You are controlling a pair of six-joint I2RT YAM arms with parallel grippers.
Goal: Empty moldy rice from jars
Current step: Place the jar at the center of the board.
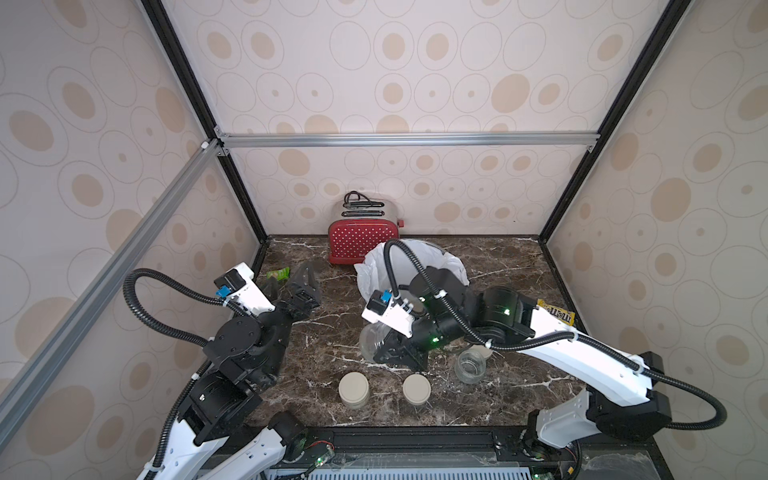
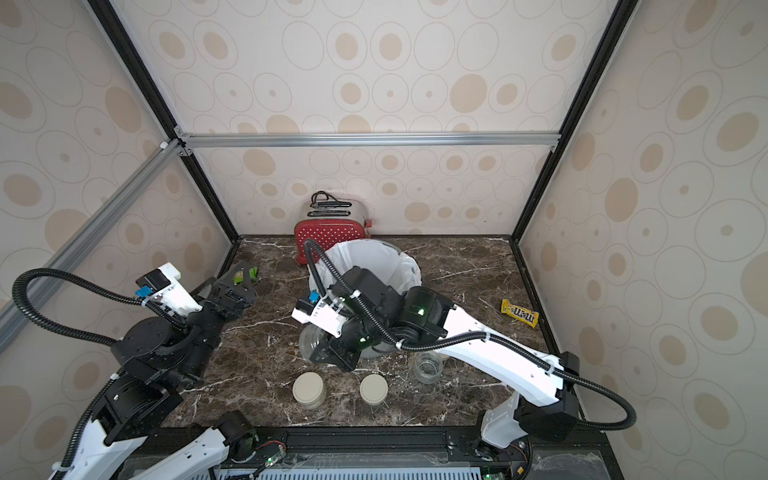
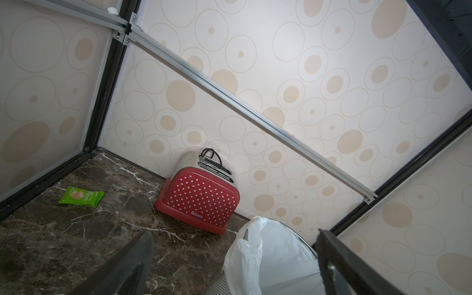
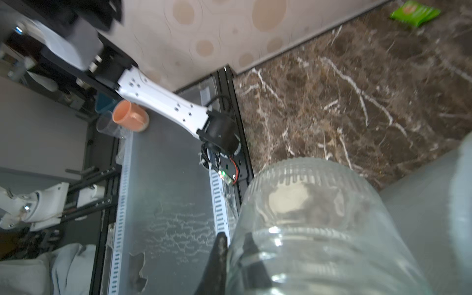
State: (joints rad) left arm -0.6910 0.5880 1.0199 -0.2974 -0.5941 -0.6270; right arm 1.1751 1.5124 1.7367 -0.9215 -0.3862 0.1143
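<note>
**Right tool clamped on a lidless jar in front of the bin; left tool wide and idle**

From my station I see the right tool (image 1: 385, 348) closed tight on the held jar (image 1: 371, 340), a clear glass jar with no lid. It sits tilted just in front of the bin (image 1: 372, 266), on the bin's near side. In the right wrist view the held jar (image 4: 319, 229) fills the lower middle of the frame and I see glass only, no rice that I can make out. One black finger (image 4: 220, 255) presses against its side. The jar is held clear of the surface (image 1: 332, 332).

The left tool (image 1: 305, 291) hangs with its jaws spread wide, holding nothing, over the left part of the surface, well apart from all the jars. In the left wrist view its two fingers (image 3: 127, 265) frame the white liner of the bin.

Two lidded jars (image 1: 354, 388) stand upright side by side near the front edge, beige lids on. An open jar (image 1: 469, 365) stands upright to their right, with a beige lid (image 1: 483, 352) just behind it. The right arm hides most of the bin's inside, so I cannot see the rice there.

A red dotted toaster (image 1: 361, 245) stands at the back wall, touching or just behind the bin. A green packet (image 1: 277, 273) lies near the left wall, and a yellow candy packet (image 2: 519, 318) near the right.
</note>
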